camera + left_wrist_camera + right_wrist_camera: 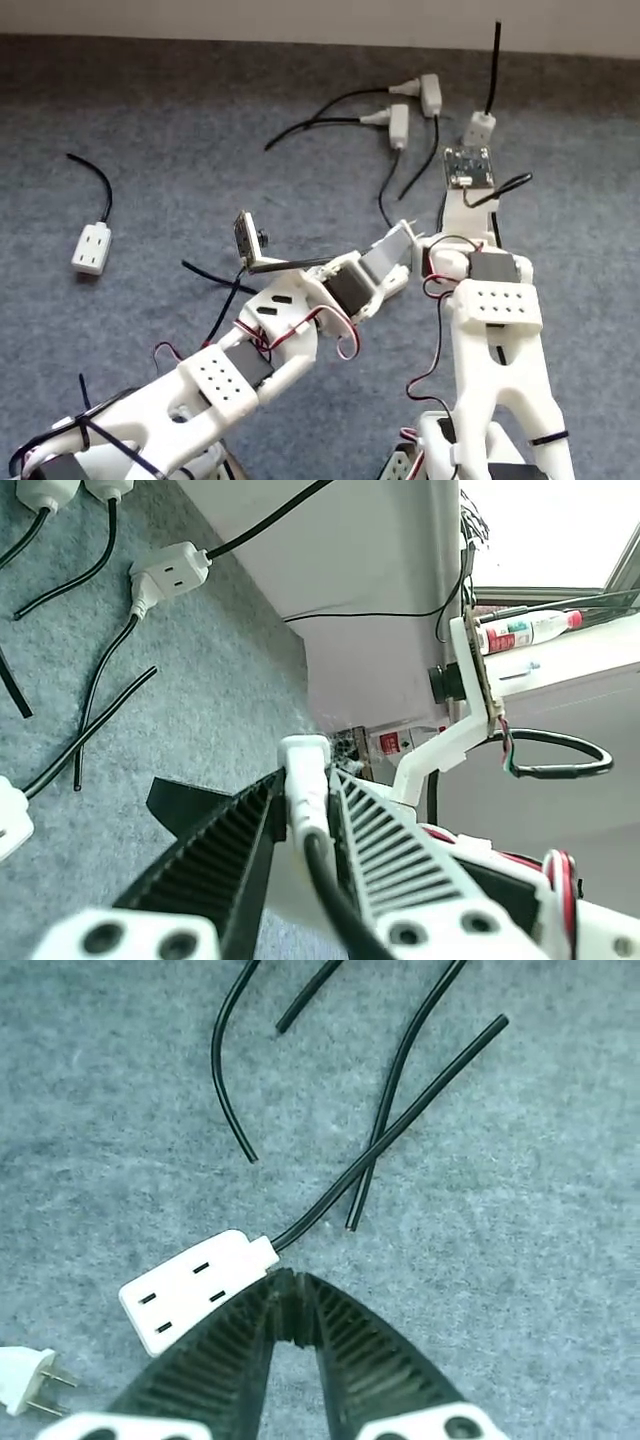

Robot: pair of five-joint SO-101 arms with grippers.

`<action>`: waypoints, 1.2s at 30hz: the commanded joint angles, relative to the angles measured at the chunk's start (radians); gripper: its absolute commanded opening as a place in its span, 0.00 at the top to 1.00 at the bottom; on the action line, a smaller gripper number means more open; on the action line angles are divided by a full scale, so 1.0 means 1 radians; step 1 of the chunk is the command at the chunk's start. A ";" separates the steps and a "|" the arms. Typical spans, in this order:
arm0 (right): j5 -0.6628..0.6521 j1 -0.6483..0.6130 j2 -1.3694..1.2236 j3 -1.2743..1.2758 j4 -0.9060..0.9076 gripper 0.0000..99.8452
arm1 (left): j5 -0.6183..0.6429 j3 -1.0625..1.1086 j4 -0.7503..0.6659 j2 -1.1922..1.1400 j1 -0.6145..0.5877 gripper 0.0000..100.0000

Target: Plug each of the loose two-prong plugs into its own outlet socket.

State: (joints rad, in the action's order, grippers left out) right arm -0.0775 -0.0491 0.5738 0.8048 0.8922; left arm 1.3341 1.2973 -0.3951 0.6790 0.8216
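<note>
Pinching a plug (303, 758), likely light and stiff, by its body, the left end effector (307, 780) holds it over the desk's (150, 150) middle. The right end effector (287, 1290) is clenched empty beside a socket (190, 1290).

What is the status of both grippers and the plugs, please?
Left gripper shut on white plug. Right gripper shut, empty, beside outlet socket. One loose plug nearby. Black cords cross ahead.
</note>
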 commanded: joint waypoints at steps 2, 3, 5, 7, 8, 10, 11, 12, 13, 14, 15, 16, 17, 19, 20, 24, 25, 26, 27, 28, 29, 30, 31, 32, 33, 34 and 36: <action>-0.008 -0.012 0.039 -0.013 -0.021 0.99 | -0.008 0.005 0.014 0.008 0.104 0.99; -0.008 -0.010 0.041 -0.010 -0.021 0.99 | -0.008 0.004 0.014 0.008 0.101 0.99; -0.008 -0.008 0.042 -0.010 -0.019 0.99 | -0.008 0.002 0.014 0.008 0.074 0.99; -0.008 -0.005 0.042 -0.008 -0.019 0.99 | -0.008 -0.001 0.009 0.008 0.051 0.99; -0.008 0.004 0.042 -0.008 -0.019 0.99 | -0.008 -0.010 0.012 0.008 0.041 0.99; -0.008 0.021 0.042 -0.008 -0.019 0.99 | -0.008 -0.015 0.014 0.008 0.025 0.99; -0.008 0.033 0.042 -0.008 -0.019 0.99 | -0.008 -0.018 0.014 0.008 0.018 0.99; -0.008 0.047 0.042 -0.008 -0.019 0.99 | -0.008 -0.019 0.014 0.008 0.008 0.99; -0.008 0.064 0.042 -0.008 -0.019 0.99 | -0.008 -0.022 0.014 0.008 -0.002 0.99; -0.008 0.084 0.042 -0.007 -0.019 0.99 | -0.008 -0.024 0.014 0.008 -0.016 0.99; -0.008 0.111 0.042 -0.005 -0.018 0.99 | -0.008 -0.038 0.018 0.007 -0.038 0.99; -0.008 0.139 0.038 -0.005 -0.018 0.99 | -0.008 -0.061 0.049 0.007 -0.058 0.99; -0.006 0.168 0.035 -0.005 -0.018 0.99 | -0.008 -0.093 0.110 0.007 -0.079 0.99; -0.002 0.225 0.033 -0.005 -0.018 0.99 | -0.008 -0.188 0.273 0.005 -0.119 0.99; -0.002 0.248 0.033 -0.004 -0.007 0.99 | -0.008 -0.237 0.368 0.005 -0.131 0.99; 0.000 0.291 0.042 0.008 0.073 0.99 | -0.029 -0.412 0.654 -0.028 -0.139 0.99; 0.000 0.291 0.042 0.010 0.088 0.99 | -0.040 -0.446 0.695 -0.045 -0.139 0.99; 0.000 0.291 0.042 0.012 0.104 0.99 | -0.046 -0.479 0.730 -0.065 -0.140 0.99; 0.000 0.291 0.042 0.019 0.119 0.99 | -0.044 -0.510 0.772 -0.088 -0.153 0.99; 0.000 0.291 0.042 0.033 0.125 0.99 | -0.041 -0.544 0.818 -0.110 -0.159 0.99; 0.000 0.291 0.042 0.047 0.124 0.99 | -0.041 -0.585 0.862 -0.139 -0.165 0.99; 0.000 0.291 0.042 0.059 0.124 0.99 | -0.037 -0.628 0.918 -0.173 -0.165 0.99; 0.000 0.291 0.042 0.065 0.124 0.99 | -0.032 -0.670 0.974 -0.209 -0.165 0.99; 0.000 0.291 0.042 0.073 0.124 0.99 | -0.031 -0.717 1.030 -0.249 -0.163 0.99; 0.000 0.291 0.042 0.077 0.124 0.99 | -0.031 -0.763 1.083 -0.291 -0.159 0.99; 0.000 0.291 0.042 0.084 0.124 0.99 | -0.029 -0.805 1.131 -0.331 -0.157 0.99; 0.000 0.288 0.042 0.093 0.124 0.99 | -0.029 -0.889 1.212 -0.414 -0.157 0.99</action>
State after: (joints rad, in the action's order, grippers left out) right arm -0.0760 0.2332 0.5831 0.8968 1.0088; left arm 1.3019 0.5562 0.7020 0.3460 0.6697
